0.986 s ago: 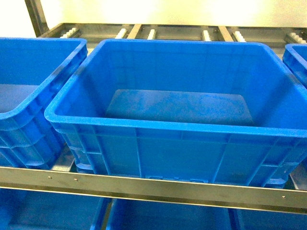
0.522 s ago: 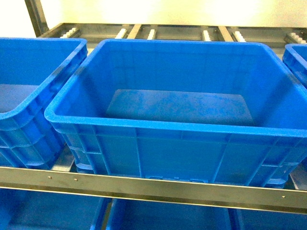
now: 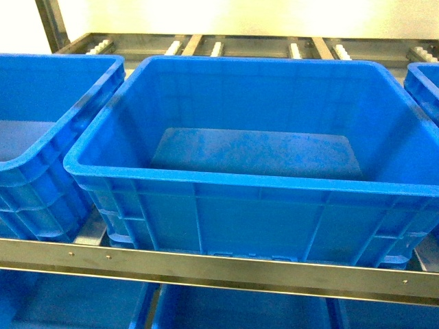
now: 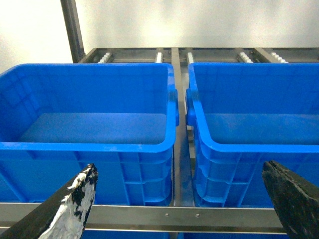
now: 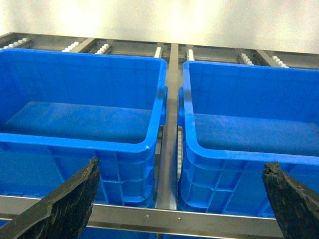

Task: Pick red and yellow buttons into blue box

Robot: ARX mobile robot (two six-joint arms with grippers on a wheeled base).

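blue plastic everywhere: from the head view we see one big box at centre, bare floor inside, resting on a steel rack with roller tracks behind. a second box sits just left of it, and the corner of a third shows at the right edge. more blue bins show below the rail.

we find no red or yellow button in any view; where they are we cannot tell.

left gripper: both dark fingers spread wide apart at the bottom corners of the left wrist view, nothing between them, facing two boxes with a narrow gap between.

right gripper: fingers likewise wide apart, nothing held, facing two boxes set side by side, apart.
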